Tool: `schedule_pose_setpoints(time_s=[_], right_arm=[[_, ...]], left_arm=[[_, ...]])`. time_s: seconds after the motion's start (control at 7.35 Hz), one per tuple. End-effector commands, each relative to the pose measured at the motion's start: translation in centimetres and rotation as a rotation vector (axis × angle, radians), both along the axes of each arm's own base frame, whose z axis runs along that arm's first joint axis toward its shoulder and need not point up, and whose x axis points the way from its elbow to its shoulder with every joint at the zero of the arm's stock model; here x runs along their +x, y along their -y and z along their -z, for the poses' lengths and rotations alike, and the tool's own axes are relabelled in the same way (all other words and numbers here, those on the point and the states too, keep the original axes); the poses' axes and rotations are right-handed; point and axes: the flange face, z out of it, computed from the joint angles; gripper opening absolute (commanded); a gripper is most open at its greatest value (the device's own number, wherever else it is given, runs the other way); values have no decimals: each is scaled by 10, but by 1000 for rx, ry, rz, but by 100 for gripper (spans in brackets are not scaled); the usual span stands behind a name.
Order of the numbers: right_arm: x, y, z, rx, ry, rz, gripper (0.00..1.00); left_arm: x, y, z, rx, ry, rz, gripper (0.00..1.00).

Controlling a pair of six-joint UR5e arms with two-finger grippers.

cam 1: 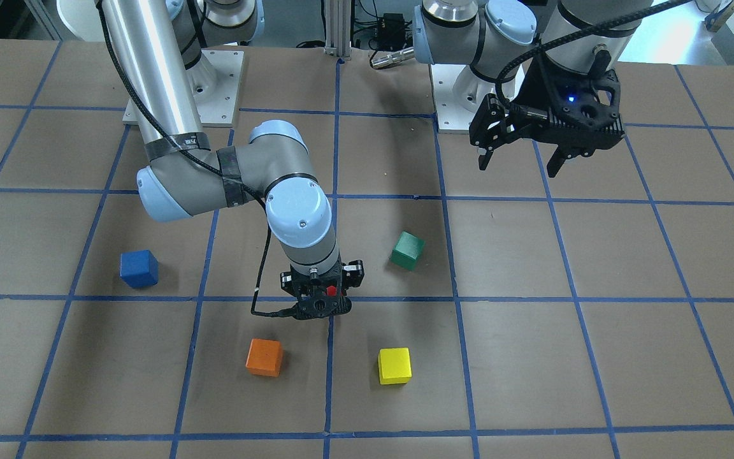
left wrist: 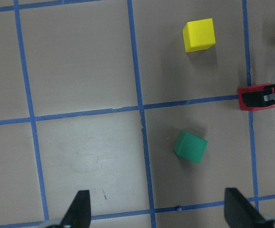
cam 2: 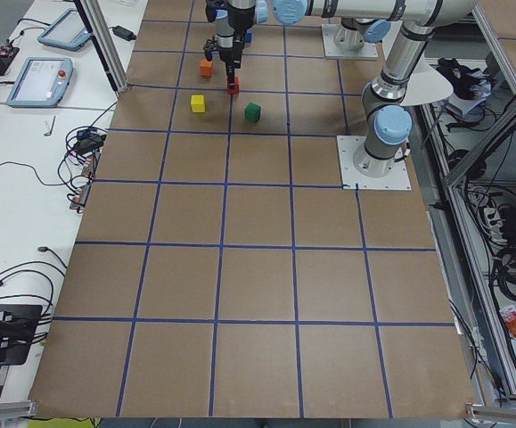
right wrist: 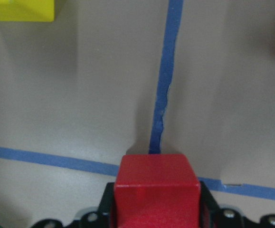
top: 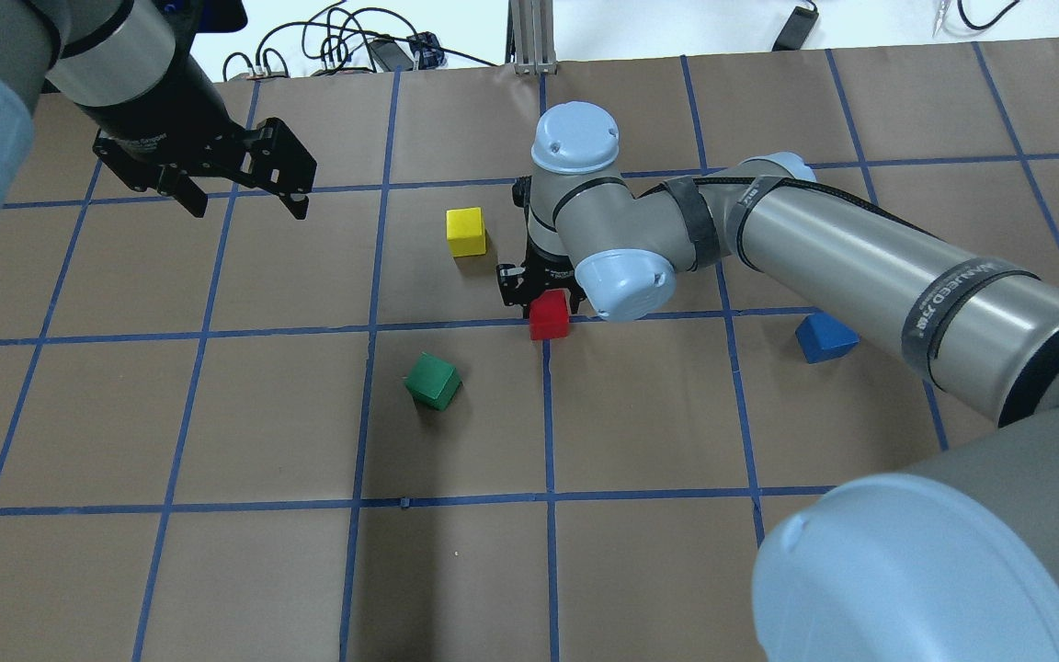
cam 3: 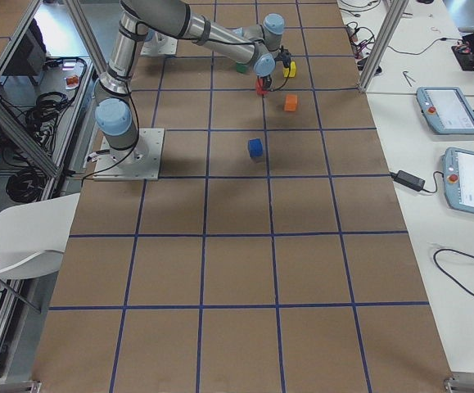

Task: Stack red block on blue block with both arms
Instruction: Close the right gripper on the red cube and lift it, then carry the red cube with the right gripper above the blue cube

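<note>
The red block [top: 549, 320] sits between the fingers of my right gripper [cam 1: 322, 309], close to a crossing of blue tape lines near the table's middle. In the right wrist view the red block [right wrist: 156, 187] fills the gap between the black fingers. I cannot tell whether it rests on the table or hangs just above it. The blue block [cam 1: 139, 268] stands alone on the table, about one grid square away on my right arm's side; it also shows in the overhead view [top: 825, 337]. My left gripper [top: 240, 198] is open and empty, high above the table, far from both blocks.
A green block [top: 432, 381], a yellow block [top: 466, 231] and an orange block [cam 1: 264, 357] stand around the right gripper, each a short way off. The table [top: 171, 414] is brown with a blue tape grid. The arm bases are bolted at the robot's edge.
</note>
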Motion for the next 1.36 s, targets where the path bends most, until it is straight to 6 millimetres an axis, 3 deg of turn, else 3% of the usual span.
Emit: schedule_pose_setpoints(time_s=[0.0, 0.14, 0.27, 0.41, 0.68, 0.95, 1.09, 1.22], right_arm=[[-2, 0, -8, -8, 1, -4, 0], [-7, 1, -24, -22, -2, 2, 0], [-23, -2, -52, -16, -16, 6, 0], [-52, -1, -73, -20, -42, 19, 0], [-131, 7, -109, 22, -77, 74, 0], [-230, 15, -135, 39, -81, 143, 0], [-270, 11, -134, 50, -75, 113, 0], [-298, 2, -122, 58, -69, 48, 0]], left_arm=[[0, 1, 0, 0, -2, 0, 100], [0, 1, 0, 0, 0, 0, 100], [0, 1, 0, 0, 0, -2, 100], [0, 1, 1, 2, -2, 0, 100], [0, 4, 2, -4, -2, -4, 100], [0, 5, 1, -12, -3, -4, 100], [0, 5, 1, -14, -5, -6, 100], [0, 6, 1, -17, -6, -6, 100]])
